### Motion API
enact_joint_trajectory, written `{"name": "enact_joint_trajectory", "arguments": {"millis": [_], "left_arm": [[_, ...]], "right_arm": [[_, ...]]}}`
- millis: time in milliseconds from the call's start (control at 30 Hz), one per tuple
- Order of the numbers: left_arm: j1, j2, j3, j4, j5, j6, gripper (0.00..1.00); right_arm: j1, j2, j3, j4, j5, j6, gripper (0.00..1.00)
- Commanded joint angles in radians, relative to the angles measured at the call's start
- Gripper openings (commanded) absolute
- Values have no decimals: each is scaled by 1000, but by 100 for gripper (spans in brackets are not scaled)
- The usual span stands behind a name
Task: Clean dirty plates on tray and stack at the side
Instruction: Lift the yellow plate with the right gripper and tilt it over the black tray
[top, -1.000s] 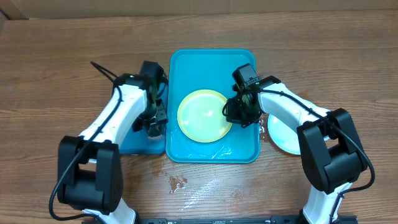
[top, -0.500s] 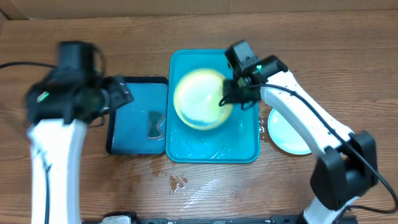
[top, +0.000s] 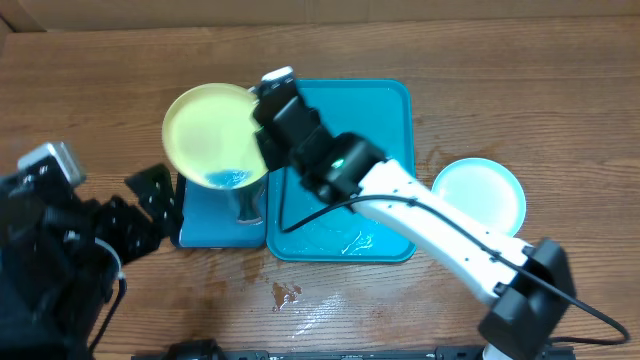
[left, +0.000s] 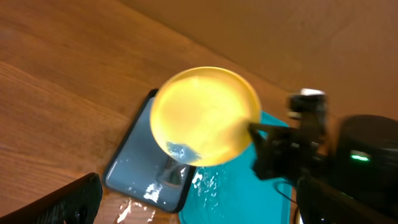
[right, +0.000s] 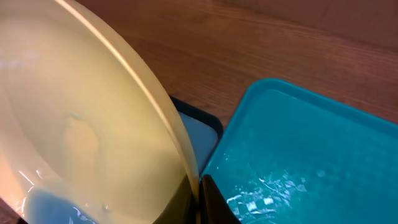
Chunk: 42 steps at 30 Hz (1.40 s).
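My right gripper (top: 262, 128) is shut on the rim of a yellow-green plate (top: 212, 135) and holds it tilted above the small dark-rimmed blue tray (top: 205, 225). Bluish water pools at the plate's low edge (right: 56, 202). The plate also shows in the left wrist view (left: 205, 115). The light-teal tray (top: 385, 150) lies wet in the middle. A teal-rimmed plate (top: 480, 195) sits on the table to its right. My left gripper (top: 150, 195) is open and empty at the lower left, its fingers spread wide in the left wrist view (left: 199, 205). A third plate is out of view.
A dark object (top: 248, 205) lies in the small blue tray under the plate. Water is spilled on the wooden table (top: 285, 293) in front of the trays. A cardboard wall (top: 320, 8) runs along the back edge.
My right gripper lifted the yellow-green plate off the light-teal tray and carried it left over the small blue tray, tilting it. My left arm pulled back from the blue tray to the lower left.
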Motion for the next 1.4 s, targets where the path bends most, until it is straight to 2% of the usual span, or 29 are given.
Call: {"name": "enact_joint_trajectory", "arguments": {"millis": [0,333,633,767,1367], "left_arm": [[5,-9,10,-22,10,18,100],[5,-8,8,-48,6,18,100],[5,-8,5,-48,6,18,100],[5,-8,5,-48,6,18,100],[5,-8,5,-48,6,18,100]], "right_arm": [[27,48,12,18,161,-20,4],[97,-40,14,21,256,-66,4],[204,-81,14,37,489,-195,4],[248,-81,14,37,587,-209,4],[279,-81,14,47,640,-226,4]]}}
